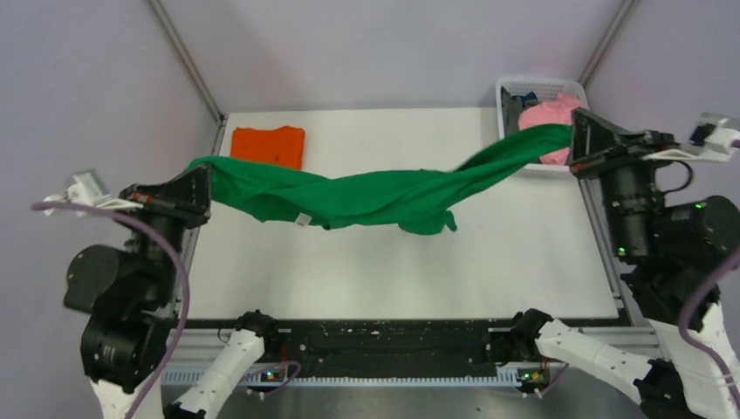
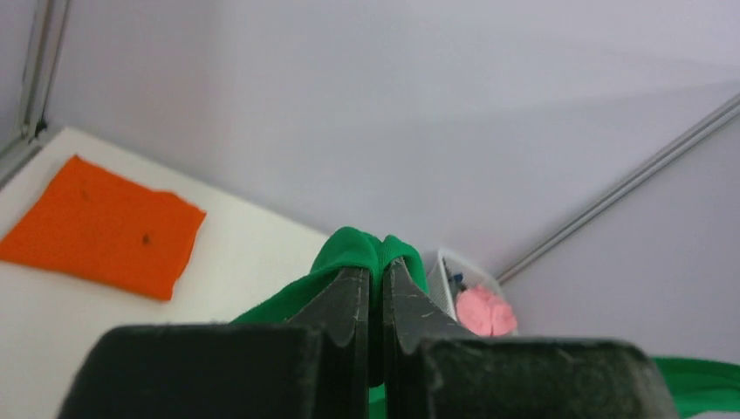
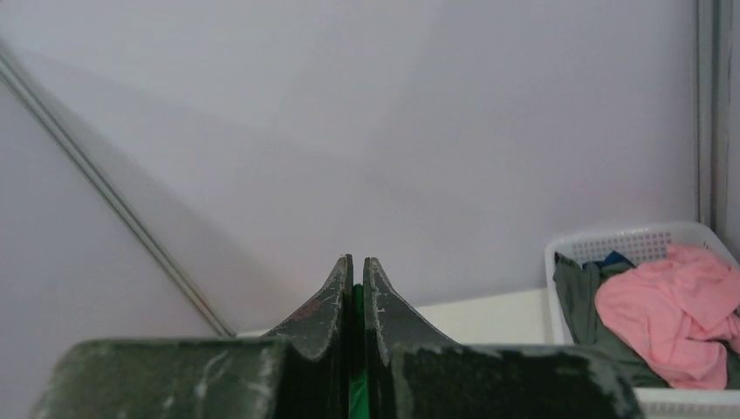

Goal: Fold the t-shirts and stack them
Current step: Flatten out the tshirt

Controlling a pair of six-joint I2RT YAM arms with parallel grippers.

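Both arms rise from their bases at the 6 o'clock edge of the white table [image 1: 393, 271] and swing outward. The left arm is folded beyond the table's 9 o'clock side, the right arm beyond its 3 o'clock side, and each wrist is turned inward across the surface.

Between them a large green t-shirt [image 1: 366, 194] hangs as a long, twisted band, sagging toward the middle of the table. Whether its lowest fold touches the surface cannot be told.

The left gripper [image 1: 201, 170] is clamped on the shirt's 9 o'clock end. In the left wrist view, green cloth bulges out past its fingertips [image 2: 352, 288], which press nearly together.

The right gripper [image 1: 576, 133] pinches the opposite end at about 2 o'clock, just beside the basket. From the right wrist, only a thin sliver of green shows between its closed jaws.

An orange t-shirt [image 1: 269, 146] lies folded flat at the table's 11 o'clock corner, well apart from both grippers.

At 1 o'clock, a white basket [image 1: 541, 81] holds a crumpled pink cloth [image 1: 550, 118] and darker garments.

A small white tag [image 1: 303, 219] dangles from the green shirt's lower edge.
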